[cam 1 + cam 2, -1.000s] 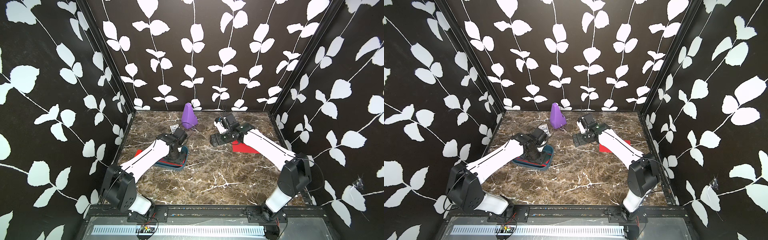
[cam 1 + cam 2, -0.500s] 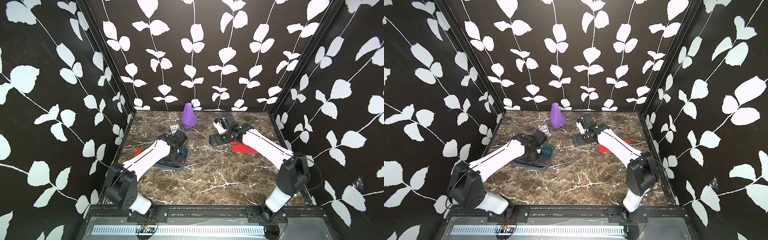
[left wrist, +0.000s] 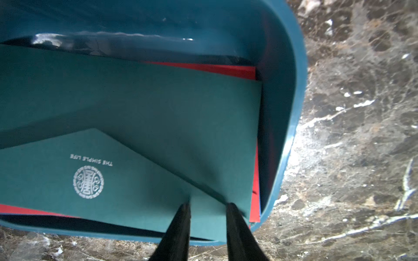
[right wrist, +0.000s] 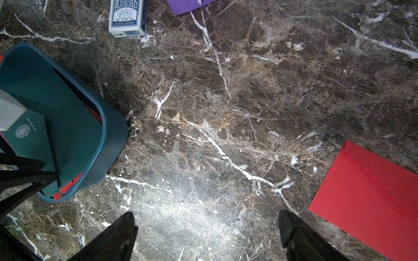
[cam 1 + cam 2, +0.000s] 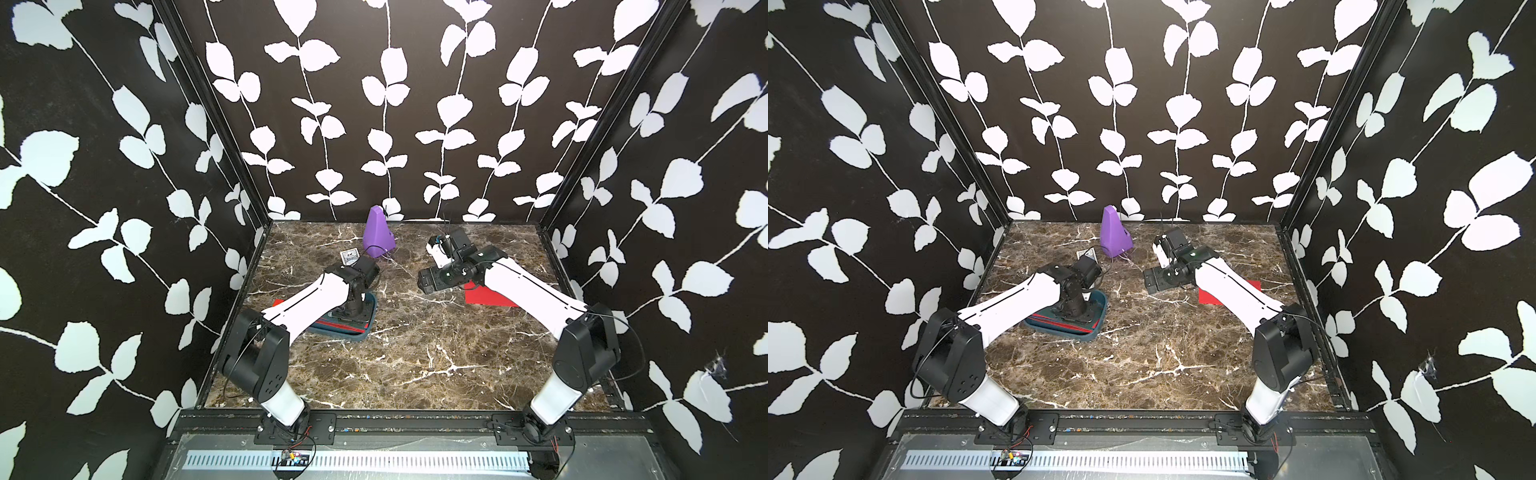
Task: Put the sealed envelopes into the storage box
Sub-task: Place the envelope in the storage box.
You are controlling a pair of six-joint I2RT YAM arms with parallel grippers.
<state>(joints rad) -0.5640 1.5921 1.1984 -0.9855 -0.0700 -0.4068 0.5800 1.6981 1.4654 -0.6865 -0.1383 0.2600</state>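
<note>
The teal storage box (image 5: 371,320) (image 5: 1096,328) stands left of centre on the marble. A dark green envelope (image 3: 158,108) with a silver emblem lies on top inside it, over a red envelope (image 3: 226,69). My left gripper (image 3: 208,204) reaches down into the box (image 3: 294,113). Its jaws are a little apart, both fingertips rest on the green envelope near its corner, and nothing is between them. Another red envelope (image 5: 490,298) (image 4: 371,198) lies flat at the right, partly under my right arm. My right gripper (image 4: 207,217) (image 5: 428,282) hovers wide open over bare marble between box and envelope.
A purple pyramid (image 5: 377,235) stands at the back, with a white card pack (image 5: 349,256) (image 4: 127,17) beside it. A flat red piece (image 5: 277,302) shows left of the box, mostly hidden by my left arm. Patterned walls close in three sides.
My left gripper stays in the box and its jaws have narrowed slightly. My right gripper has drifted a little to the left, still wide open.
</note>
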